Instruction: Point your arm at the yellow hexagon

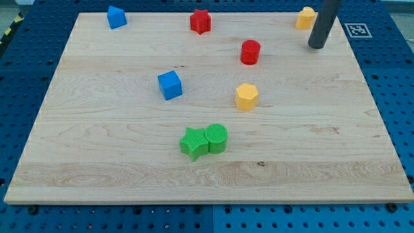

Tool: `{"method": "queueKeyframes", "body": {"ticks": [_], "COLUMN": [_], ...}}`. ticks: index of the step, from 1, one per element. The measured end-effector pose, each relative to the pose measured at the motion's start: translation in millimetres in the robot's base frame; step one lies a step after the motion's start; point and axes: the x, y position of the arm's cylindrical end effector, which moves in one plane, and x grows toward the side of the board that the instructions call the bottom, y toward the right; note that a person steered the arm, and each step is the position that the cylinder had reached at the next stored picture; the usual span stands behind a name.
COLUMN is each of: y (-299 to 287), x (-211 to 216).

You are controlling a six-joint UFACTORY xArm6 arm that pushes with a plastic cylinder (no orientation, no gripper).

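Blocks on a wooden surface (pixel 97 162)

My tip (pixel 317 46) stands far right, just beside a yellow block (pixel 306 17). The yellow hexagon (pixel 246 96) sits mid-board, well apart.

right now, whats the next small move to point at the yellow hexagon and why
Probably slide my tip toward the view's lower left, stopping just short of the yellow hexagon. My tip sits near the board's top right, beside another yellow block whose shape I cannot make out, and the red cylinder lies close to that path, so I would pass below it.
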Motion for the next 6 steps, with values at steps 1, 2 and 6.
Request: {"method": "queueKeyframes", "body": {"ticks": [1, 2, 6], "y": [0, 3, -66], "x": [0, 5, 178]}}
